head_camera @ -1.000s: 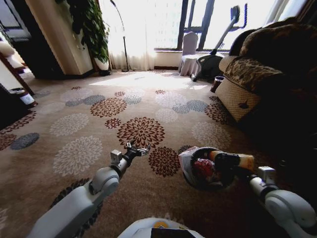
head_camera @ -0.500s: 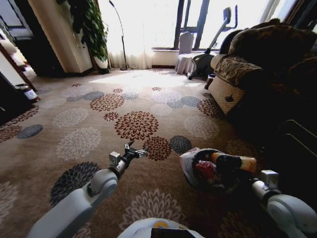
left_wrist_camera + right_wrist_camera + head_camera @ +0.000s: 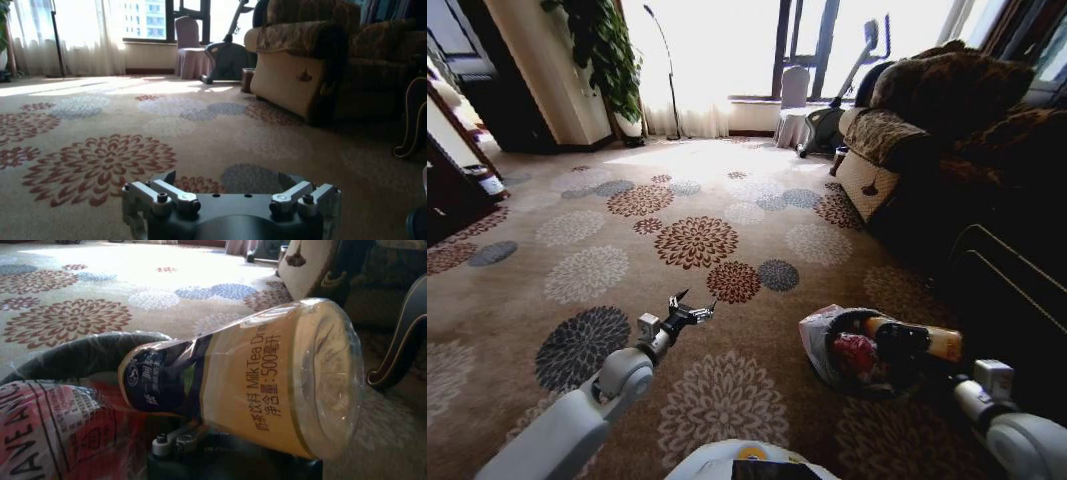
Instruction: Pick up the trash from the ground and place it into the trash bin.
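at lower right of the head view the trash bin (image 3: pixel 819 340) is seen, with a milk tea bottle (image 3: pixel 922 340) resting in it and the right gripper (image 3: pixel 905 352) shut on the bin's rim. the left gripper (image 3: pixel 689 311), lower centre, is spread open and empty.

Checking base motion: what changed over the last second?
The whole head view shifted, so the camera moved: carpet flowers and the sofa sit elsewhere in frame. Nothing was picked up or let go. The right gripper still has the trash bin by its rim, with the bottle lying in it; the left gripper still hovers open above the carpet.
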Controlling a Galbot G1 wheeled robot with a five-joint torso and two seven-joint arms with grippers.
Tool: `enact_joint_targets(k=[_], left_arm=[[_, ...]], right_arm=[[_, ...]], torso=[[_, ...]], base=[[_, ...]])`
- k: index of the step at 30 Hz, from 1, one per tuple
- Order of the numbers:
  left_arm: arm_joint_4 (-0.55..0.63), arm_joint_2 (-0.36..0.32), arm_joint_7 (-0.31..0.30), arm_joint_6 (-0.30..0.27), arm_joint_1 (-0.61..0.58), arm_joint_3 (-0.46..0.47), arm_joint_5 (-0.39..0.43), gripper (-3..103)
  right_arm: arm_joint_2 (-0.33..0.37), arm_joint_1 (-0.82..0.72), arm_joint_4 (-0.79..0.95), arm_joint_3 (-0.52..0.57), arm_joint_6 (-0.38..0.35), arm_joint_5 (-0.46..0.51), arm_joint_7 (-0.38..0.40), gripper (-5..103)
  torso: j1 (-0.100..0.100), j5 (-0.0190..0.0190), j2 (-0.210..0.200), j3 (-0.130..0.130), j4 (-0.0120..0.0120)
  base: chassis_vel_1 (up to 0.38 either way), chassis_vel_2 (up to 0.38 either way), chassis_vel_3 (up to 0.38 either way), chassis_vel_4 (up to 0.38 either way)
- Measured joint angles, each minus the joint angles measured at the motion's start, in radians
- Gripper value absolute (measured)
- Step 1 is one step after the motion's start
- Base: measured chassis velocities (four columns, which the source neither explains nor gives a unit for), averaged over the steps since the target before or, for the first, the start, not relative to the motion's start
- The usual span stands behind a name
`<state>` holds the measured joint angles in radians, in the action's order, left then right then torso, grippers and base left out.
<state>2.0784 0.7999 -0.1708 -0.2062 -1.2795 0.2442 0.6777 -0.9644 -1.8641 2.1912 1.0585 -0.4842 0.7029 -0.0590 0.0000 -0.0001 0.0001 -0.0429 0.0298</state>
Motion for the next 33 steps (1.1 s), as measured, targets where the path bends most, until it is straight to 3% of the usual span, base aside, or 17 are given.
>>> enact_joint_targets(k=[15,17,21,33], left_arm=[[-0.004,0.009,0.012,-0.018,0.036,-0.047,-0.020,100],[-0.006,0.009,0.014,-0.019,0.035,-0.051,-0.026,100],[-0.007,0.007,0.019,-0.020,0.035,-0.052,-0.027,100],[-0.014,0.016,0.035,0.003,0.040,-0.051,-0.022,100]], right_arm=[[-0.031,-0.033,-0.010,0.037,0.012,-0.005,-0.026,1],[-0.037,-0.034,-0.016,0.041,0.016,-0.006,-0.034,1],[-0.041,-0.033,-0.021,0.043,0.022,-0.006,-0.037,1],[-0.015,-0.035,-0.050,0.058,0.018,-0.009,-0.060,1]], torso=[[0.000,0.0007,0.000,0.000,-0.0005],[0.000,-0.0006,0.000,0.000,-0.0002],[0.000,0.0003,0.000,0.000,0.0001],[0.000,0.0001,0.000,0.000,-0.0012]], base=[[0.088,-0.180,-0.086,0.177],[0.060,-0.062,-0.076,0.058],[-0.020,0.017,-0.007,-0.034],[-0.046,-0.039,-0.039,-0.046]])
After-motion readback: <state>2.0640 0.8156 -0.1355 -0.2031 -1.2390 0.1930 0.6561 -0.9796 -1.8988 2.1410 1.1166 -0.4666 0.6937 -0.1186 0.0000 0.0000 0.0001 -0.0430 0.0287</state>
